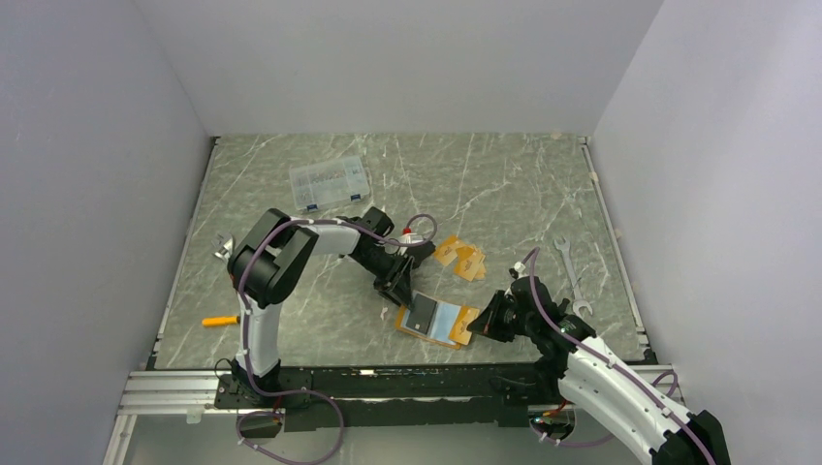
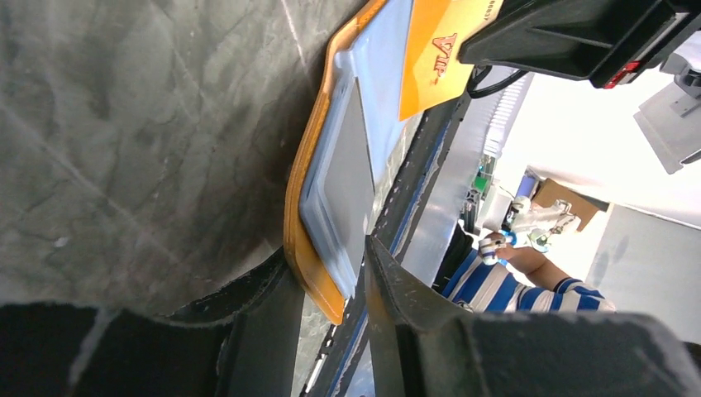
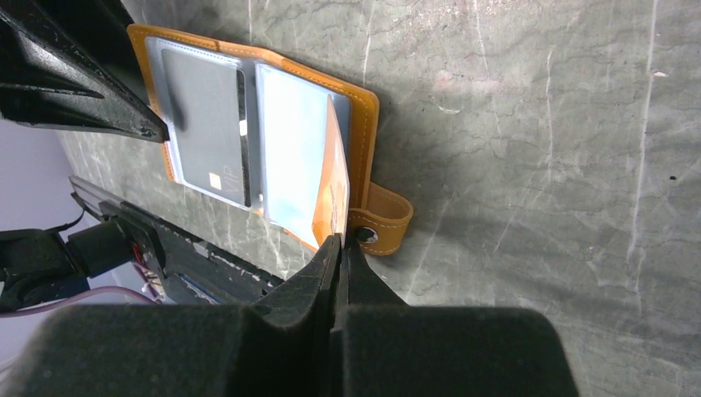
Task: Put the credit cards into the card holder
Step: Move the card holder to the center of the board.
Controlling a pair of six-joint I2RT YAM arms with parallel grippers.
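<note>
**Right gripper point(image 3: 337, 240) pinches an orange card point(image 3: 329, 190) over the open wallet point(image 3: 364, 116)**

Black fingers of the right gripper fill the bottom of its wrist view, pressed together on the lower edge of the orange card. That card stands on edge, tilted, over the right-hand page of the wallet, just beside the snap tab point(image 3: 388, 219) that sticks out onto the stone.

From above, the wallet lies open on the table point(image 1: 504, 184) near the front edge, between the two grippers, with its pale blue-grey inside facing up. A grey card point(image 3: 202, 124) sits flat in the left-hand page.

At the wallet's other end is the left gripper point(image 2: 326, 252). Its fingers point(image 2: 397, 298) stand apart with the wallet's orange edge and blue-grey sleeve between them, both close against it. Whether they actually squeeze it I cannot tell.

Farther back, a few loose orange cards point(image 1: 460, 257) lie in a small overlapping heap, apart from the wallet. A clear plastic box point(image 1: 330, 182) sits well behind the left arm. A wrench point(image 1: 570, 273) lies to the right, near the right arm, and an orange-handled tool point(image 1: 220, 321) lies at the left edge.
</note>
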